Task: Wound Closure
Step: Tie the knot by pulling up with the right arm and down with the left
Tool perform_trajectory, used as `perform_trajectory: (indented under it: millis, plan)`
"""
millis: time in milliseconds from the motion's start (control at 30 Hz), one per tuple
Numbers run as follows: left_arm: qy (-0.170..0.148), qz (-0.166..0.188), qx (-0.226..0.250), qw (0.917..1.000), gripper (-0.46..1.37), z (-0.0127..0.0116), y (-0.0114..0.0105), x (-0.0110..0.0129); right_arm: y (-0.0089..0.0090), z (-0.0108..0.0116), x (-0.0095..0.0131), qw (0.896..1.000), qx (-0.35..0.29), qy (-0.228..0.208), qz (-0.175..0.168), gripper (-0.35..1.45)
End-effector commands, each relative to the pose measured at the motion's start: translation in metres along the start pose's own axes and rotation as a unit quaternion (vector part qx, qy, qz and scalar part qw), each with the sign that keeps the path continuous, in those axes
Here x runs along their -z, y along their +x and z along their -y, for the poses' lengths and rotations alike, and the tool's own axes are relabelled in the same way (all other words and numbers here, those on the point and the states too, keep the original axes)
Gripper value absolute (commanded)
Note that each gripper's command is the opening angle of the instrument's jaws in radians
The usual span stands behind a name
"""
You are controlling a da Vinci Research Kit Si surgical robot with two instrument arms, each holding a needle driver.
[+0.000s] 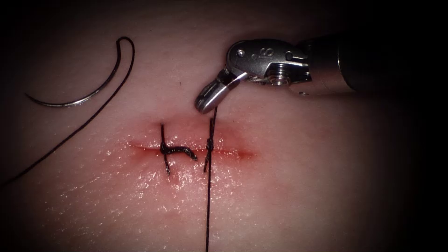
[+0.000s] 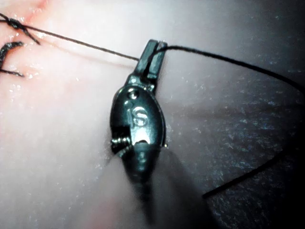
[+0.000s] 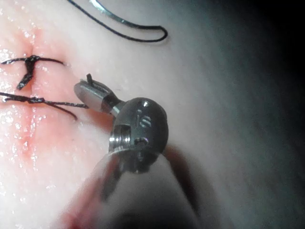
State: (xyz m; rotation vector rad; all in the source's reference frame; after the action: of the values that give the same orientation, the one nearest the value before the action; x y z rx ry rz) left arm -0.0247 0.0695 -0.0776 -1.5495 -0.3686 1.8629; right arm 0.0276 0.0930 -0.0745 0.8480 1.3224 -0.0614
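The curved needle (image 1: pixel 70 103) lies free on the tissue (image 1: pixel 289 186), up and to the left of the cut (image 1: pixel 233 153), held by neither tool. Its thread (image 1: pixel 74 133) loops off the needle's end and trails away to the left. Two stitches cross the cut: a knotted one (image 1: pixel 165 150) with a short tail, and to its right a second knot (image 1: pixel 209 145). My right tool (image 1: pixel 205 102) is shut on the short thread end just above that knot. My left tool (image 2: pixel 152 53) is shut on the long strand (image 2: pixel 86 44), which runs taut to the knot (image 2: pixel 16 24).
Red fluid stains the wet, shiny tissue around the cut (image 1: pixel 140 144). The long strand (image 1: pixel 208 210) runs straight from the second knot toward the near edge. The needle (image 3: pixel 112 16) and its thread loop (image 3: pixel 147 38) lie beyond the right tool (image 3: pixel 88 90).
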Motion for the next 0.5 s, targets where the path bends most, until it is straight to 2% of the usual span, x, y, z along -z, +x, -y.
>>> perform_trajectory:
  millis: [33, 167, 500]
  plan:
    - [-0.002, 0.001, 0.001, 1.0000, -0.35, 0.0000, -0.0002, 0.0000, 0.0000, 0.0000, 0.0000, 1.000, 0.001, -0.003, 0.000, -0.35]
    - [-0.003, 0.011, 0.000, 0.9999, -0.35, -0.0002, -0.0012, 0.0003, 0.0000, 0.0000, 0.0000, 1.000, 0.003, -0.005, -0.001, -0.35]
    - [0.000, 0.011, 0.000, 0.9999, -0.35, 0.0001, -0.0012, 0.0002, 0.0000, 0.0002, -0.0001, 1.000, 0.005, -0.007, -0.002, -0.35]
